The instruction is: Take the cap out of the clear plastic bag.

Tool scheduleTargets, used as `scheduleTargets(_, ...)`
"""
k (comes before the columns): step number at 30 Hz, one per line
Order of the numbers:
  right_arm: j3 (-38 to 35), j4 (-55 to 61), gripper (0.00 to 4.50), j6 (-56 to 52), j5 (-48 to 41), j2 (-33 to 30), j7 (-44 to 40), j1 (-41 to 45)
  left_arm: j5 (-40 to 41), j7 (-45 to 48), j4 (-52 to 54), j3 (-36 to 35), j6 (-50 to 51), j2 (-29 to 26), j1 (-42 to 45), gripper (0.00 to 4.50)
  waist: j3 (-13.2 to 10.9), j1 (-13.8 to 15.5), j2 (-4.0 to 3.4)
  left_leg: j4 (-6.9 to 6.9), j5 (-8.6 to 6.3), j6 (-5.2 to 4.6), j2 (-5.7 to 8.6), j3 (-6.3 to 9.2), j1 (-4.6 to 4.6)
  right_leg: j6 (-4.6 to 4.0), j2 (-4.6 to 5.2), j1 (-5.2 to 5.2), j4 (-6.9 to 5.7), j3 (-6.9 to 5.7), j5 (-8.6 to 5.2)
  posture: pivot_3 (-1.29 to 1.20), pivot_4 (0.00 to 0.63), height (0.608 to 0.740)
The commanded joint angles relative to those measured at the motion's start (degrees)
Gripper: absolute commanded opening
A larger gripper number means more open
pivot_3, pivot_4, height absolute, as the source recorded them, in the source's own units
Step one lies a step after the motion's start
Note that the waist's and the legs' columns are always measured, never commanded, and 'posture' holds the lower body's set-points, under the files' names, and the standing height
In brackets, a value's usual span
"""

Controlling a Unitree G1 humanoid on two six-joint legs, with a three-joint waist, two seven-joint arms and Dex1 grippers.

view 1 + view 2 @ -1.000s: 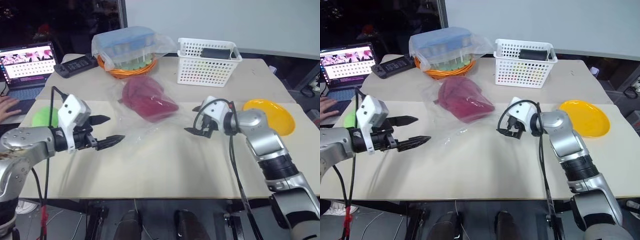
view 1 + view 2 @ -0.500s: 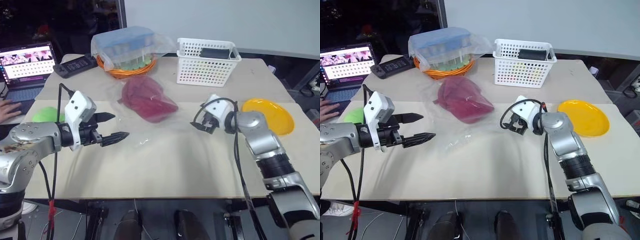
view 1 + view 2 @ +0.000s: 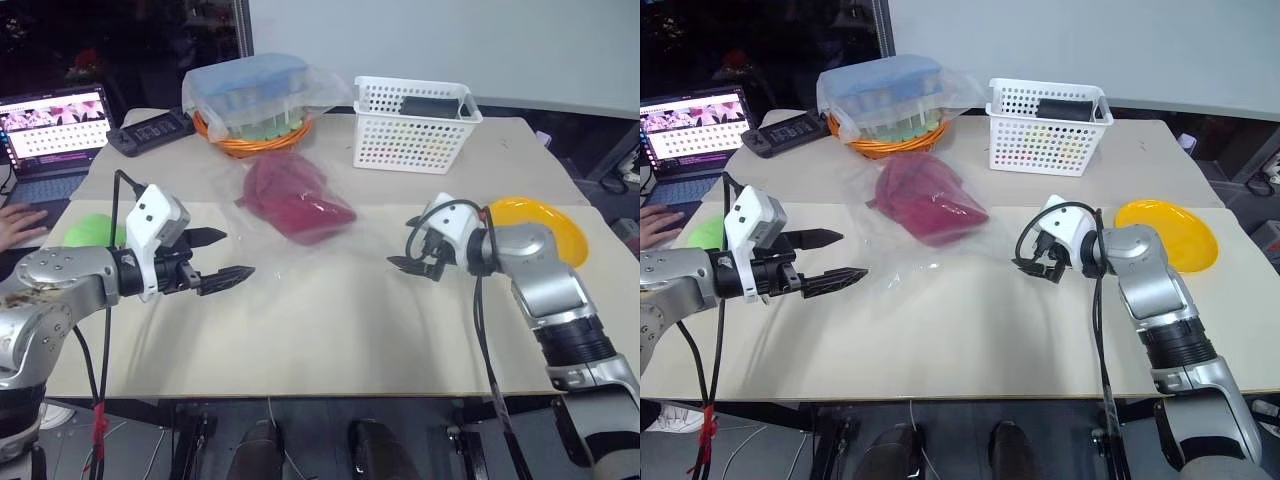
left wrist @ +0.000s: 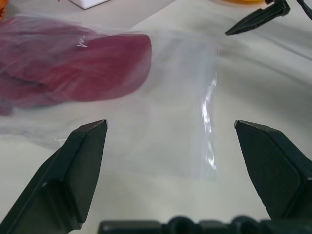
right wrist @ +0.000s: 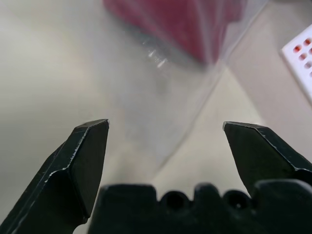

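Two claws, left gripper (image 3: pixel 228 256) and right gripper (image 3: pixel 413 262), wait wide open and empty on each side of the clear plastic bag (image 3: pixel 290 245), ready to free the cap (image 3: pixel 296 197).

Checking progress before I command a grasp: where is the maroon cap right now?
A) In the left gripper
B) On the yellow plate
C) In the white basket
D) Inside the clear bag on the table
D: the cap lies within the clear plastic bag, and both grippers are open and empty.

Cap (image 3: pixel 296 197): soft matt maroon cloth. Clear plastic bag (image 3: pixel 290 262): thin, glossy, crinkled film. Table (image 3: pixel 330 340): smooth matt beige board. Basket (image 3: pixel 412 125) at my one o'clock: white perforated plastic. My left gripper (image 3: pixel 232 256) fingers: matt black plastic.
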State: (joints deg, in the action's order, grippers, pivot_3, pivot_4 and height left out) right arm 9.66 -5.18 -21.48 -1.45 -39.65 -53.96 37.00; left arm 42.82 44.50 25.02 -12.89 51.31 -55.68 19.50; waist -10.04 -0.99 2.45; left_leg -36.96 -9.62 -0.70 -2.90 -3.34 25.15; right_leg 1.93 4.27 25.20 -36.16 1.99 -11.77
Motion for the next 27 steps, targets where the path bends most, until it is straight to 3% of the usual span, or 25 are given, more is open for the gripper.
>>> scheduleTargets(1, -0.20, 2.32, 4.45, 0.59, 0.17, -0.37, 0.01, -0.68, 0.04, -0.03, 1.52, -2.10, -0.52, -0.69, 0.19, 4.50, 0.00, 0.01, 0.00, 0.00, 0.00, 0.00, 0.00, 0.00, 0.00, 0.00, 0.00, 0.00, 0.00, 0.00, 0.00, 0.00, 0.150, 0.730)
scheduleTargets(12, 0.08, -8.83, 4.45, 7.80, 2.93, 4.00, 4.77, 3.32, 0.81, -0.35, 2.55, -3.35, 0.72, -1.24, -0.76, 4.50, 0.00, 0.06, 0.00, -0.02, 0.00, 0.00, 0.01, 0.00, 0.00, 0.00, 0.00, 0.00, 0.01, 0.01, 0.00, 0.00, 0.150, 0.730)
scheduleTargets(27, 0.34, -34.35, 4.45, 22.20, 6.89, 12.12, 11.03, 16.00, 0.67, -1.03, 3.25, -4.50, 1.39, -1.14, -1.49, 4.50, 0.00, -0.27, 0.00, -0.02, 0.01, 0.01, 0.01, 0.01, 0.00, -0.01, 0.00, -0.01, -0.01, 0.01, 0.02, 0.00, 0.150, 0.730)
